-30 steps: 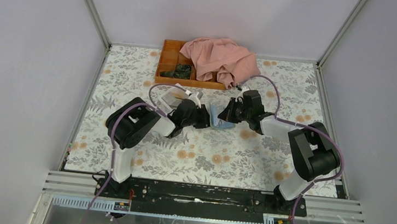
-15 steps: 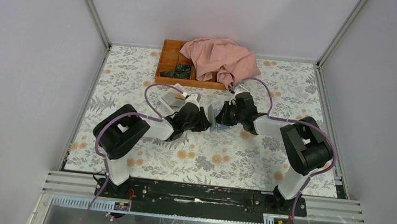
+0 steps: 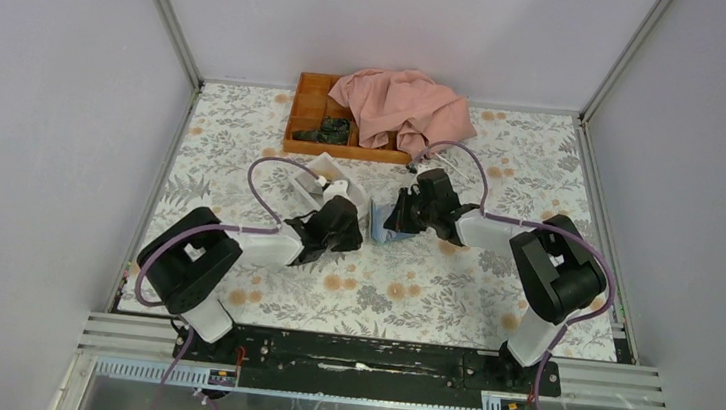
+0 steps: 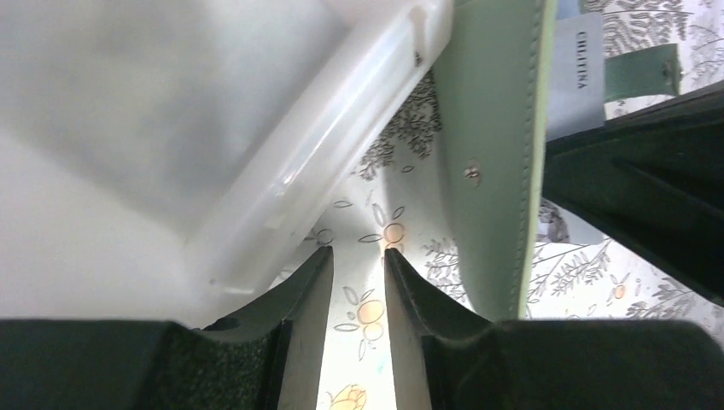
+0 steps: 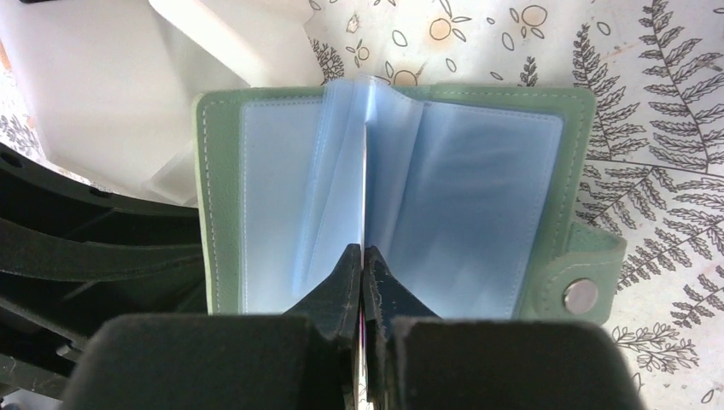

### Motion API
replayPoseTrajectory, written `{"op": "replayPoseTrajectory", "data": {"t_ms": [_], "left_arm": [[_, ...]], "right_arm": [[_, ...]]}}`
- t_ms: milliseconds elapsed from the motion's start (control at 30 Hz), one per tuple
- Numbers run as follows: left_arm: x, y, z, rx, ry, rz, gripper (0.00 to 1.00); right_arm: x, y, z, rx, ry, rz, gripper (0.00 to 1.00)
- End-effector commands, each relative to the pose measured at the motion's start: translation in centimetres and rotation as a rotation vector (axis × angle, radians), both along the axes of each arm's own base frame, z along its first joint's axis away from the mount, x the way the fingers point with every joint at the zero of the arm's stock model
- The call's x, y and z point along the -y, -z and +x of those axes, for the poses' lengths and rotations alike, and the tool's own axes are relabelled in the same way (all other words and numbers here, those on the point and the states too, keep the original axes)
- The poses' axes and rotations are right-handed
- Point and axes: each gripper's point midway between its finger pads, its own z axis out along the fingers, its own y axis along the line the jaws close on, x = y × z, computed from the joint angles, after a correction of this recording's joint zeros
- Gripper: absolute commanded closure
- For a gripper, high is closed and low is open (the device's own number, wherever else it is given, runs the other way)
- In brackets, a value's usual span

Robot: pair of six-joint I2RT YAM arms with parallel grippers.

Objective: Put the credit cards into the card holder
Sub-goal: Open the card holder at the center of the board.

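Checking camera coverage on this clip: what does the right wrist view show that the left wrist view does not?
Only the right wrist: the card holder lies open, its pale blue sleeves fanned, and the right gripper is shut on a thin pale sheet at the fold; card or sleeve, I cannot tell. Only the left wrist: the left gripper open, holding nothing, beside the holder's green outer cover. Both: the holder, the white box and the floral tablecloth.

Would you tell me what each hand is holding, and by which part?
The right hand pinches a thin sheet, edge-on at the middle of the open card holder, by its near edge; card or sleeve, I cannot tell. The left hand holds nothing.
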Motion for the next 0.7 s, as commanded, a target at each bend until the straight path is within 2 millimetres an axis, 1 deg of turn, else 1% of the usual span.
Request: {"op": "replayPoseTrajectory", "data": {"t_ms": [0,133,233,300,433,533,667], "left_arm": [[-6.0,4.3,-4.6,-0.169,-0.029,0.249,0.63],[-6.1,2.6,-4.8,-0.145,-0.038,0.231,0.63],[-5.8,0.7,-4.4,-0.105,-0.047,0.199,0.62],[-5.6,-0.2,-4.0,-0.089,-0.049,0.191,0.62],[-5.4,-0.4,-3.4,-0.084,-0.046,0.215,0.61],[-4.9,-0.2,-3.0,-0.094,-0.045,0.215,0.61],[-4.2,-1.1,-2.3,-0.078,-0.045,0.202,0.61]], "right_arm": [[-0.3,-1.4,-0.5,0.029,-0.027,-0.053,1.00],[-0.5,-1.7,-0.5,0.036,-0.036,-0.075,1.00],[-0.3,-1.1,-0.8,0.027,-0.035,-0.101,1.00],[0.0,-0.5,-0.9,0.022,-0.031,-0.123,1.00],[0.7,0.2,-1.5,0.020,-0.024,-0.161,1.00],[1.2,0.1,-1.8,0.030,-0.018,-0.180,1.00],[1.7,0.1,-2.2,0.042,-0.014,-0.236,1.00]]}}
